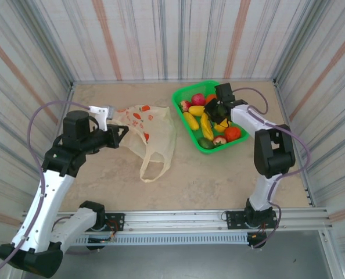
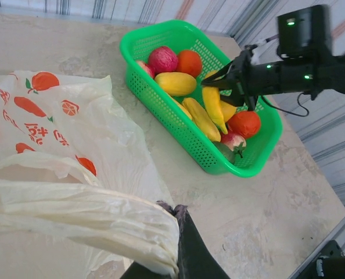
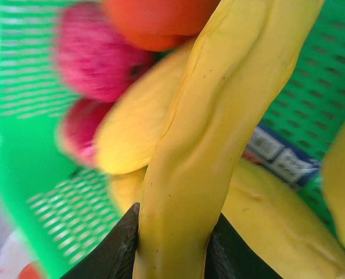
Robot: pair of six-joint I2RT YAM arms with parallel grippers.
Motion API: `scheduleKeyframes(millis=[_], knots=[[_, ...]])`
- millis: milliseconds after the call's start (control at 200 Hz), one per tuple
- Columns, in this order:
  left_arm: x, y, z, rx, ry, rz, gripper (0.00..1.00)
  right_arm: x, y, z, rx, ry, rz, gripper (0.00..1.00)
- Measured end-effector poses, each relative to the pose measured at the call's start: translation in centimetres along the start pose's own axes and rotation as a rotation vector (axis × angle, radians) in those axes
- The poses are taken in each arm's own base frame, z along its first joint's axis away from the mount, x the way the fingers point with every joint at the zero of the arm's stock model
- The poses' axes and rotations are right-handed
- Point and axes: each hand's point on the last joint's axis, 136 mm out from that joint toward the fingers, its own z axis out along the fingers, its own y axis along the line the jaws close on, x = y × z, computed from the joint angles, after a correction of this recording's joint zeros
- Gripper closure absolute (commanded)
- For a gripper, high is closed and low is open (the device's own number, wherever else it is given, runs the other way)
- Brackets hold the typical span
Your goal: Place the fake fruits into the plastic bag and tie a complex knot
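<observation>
The cream plastic bag [image 1: 148,132] printed with red fruit slices lies partly on the table, mouth toward the left arm. My left gripper [image 1: 121,133] is shut on a bunched fold of the bag's edge [image 2: 103,224], pinched at the fingertips [image 2: 187,212]. The fake fruits lie in a green basket [image 1: 184,96]: bananas, a pink-red one [image 2: 162,59], orange ones [image 2: 190,61], a red-green apple [image 2: 235,141]. My right gripper [image 1: 217,111] is down in the basket, shut on a yellow banana [image 3: 201,145], one black finger [image 3: 117,250] on each side of it.
The green basket's left wall [image 2: 166,116] stands between the bag and the fruit. Striped walls close in the table at the back and on both sides. A metal rail [image 1: 178,218] runs along the near edge.
</observation>
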Motion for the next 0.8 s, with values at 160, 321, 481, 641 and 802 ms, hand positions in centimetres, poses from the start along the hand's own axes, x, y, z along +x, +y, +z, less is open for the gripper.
scheduleKeyframes(millis=[160, 321, 481, 641, 802], knots=[[0.2, -0.5, -0.1, 0.038, 0.017, -0.021, 1.0, 1.0, 6.6, -5.7, -0.313, -0.037, -0.193, 0.85], [-0.2, -1.0, -0.6, 0.049, 0.016, -0.02, 1.0, 6.8, 14.2, -10.8, -0.676, -0.01, -0.429, 0.83], [-0.2, -0.7, -0.8, 0.038, 0.011, -0.027, 1.0, 15.9, 18.7, -13.5, -0.945, 0.091, -0.676, 0.81], [-0.2, -0.8, -0.9, 0.044, 0.013, -0.028, 1.0, 23.0, 20.2, -13.4, -1.128, 0.162, -0.819, 0.81], [-0.4, -0.5, -1.0, 0.036, 0.006, -0.035, 1.0, 27.8, 20.0, -11.3, -1.204, 0.2, -0.864, 0.88]])
